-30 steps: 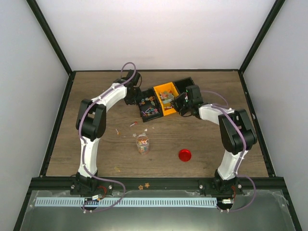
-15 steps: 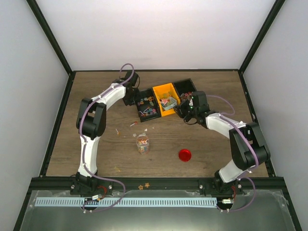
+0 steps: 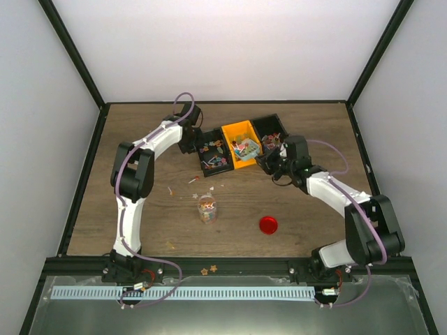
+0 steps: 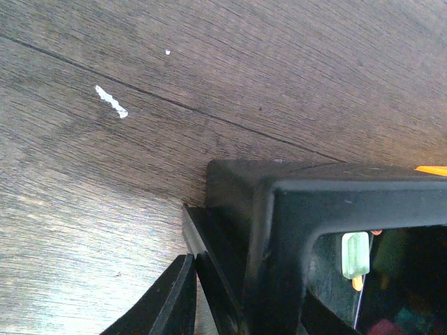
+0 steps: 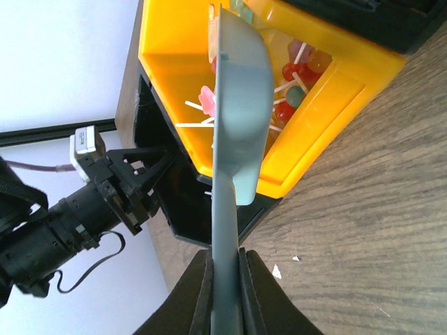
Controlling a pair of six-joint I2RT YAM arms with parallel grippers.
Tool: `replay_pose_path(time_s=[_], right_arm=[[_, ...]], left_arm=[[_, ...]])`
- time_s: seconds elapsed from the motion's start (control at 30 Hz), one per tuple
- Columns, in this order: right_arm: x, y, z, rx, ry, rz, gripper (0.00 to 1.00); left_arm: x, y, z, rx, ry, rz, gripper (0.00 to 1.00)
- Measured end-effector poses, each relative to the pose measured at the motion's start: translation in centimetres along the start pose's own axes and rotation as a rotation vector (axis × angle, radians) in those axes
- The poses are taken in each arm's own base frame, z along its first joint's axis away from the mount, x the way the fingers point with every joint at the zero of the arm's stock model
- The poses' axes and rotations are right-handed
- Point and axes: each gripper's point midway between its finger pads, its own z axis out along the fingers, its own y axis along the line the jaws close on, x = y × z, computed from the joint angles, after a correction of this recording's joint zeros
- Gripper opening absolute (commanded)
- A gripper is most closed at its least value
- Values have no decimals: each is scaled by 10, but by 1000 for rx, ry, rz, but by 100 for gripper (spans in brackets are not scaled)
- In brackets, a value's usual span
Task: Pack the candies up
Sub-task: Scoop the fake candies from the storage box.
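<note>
Plainly, the left gripper (image 3: 187, 143) sits against the left wall of the black plastic bin (image 4: 279, 209), toward the far edge of the wooden table (image 3: 237, 202); whether it grips I cannot tell. Next right, the yellow plastic bin (image 5: 328, 91) holds the candies (image 5: 290, 73), tiny red, pink and green sweets on sticks. The grey-teal plastic scoop (image 5: 241, 91) runs lengthwise from the right gripper (image 5: 225, 272), which is clamped on its handle, with the bowl over them; the right arm is nearer.

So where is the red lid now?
Top view: the lid lies right of the jar, nearer the arm bases than the yellow bin.
</note>
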Motion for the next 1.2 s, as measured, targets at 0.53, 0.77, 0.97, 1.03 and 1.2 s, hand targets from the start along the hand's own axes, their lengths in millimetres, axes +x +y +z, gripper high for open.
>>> replay_pose_path(time_s=[0.53,0.77,0.97,1.03,1.2], right_arm=[[13,-17,-31,-55,2,-18,1],[15,-12,-48,-127,-26,-41,1],[14,-5,-65,-189,-50,-59,1],[16,-1,-70,-208,-50,-68,1],[25,11,-81,-262,-20,-105,1]], left_arm=[[0,1,1,2,-1,-1,26],[1,1,2,13,-12,1,26],[0,1,1,21,-20,2,26],[1,1,1,23,-22,2,26],[3,3,0,24,-22,2,26]])
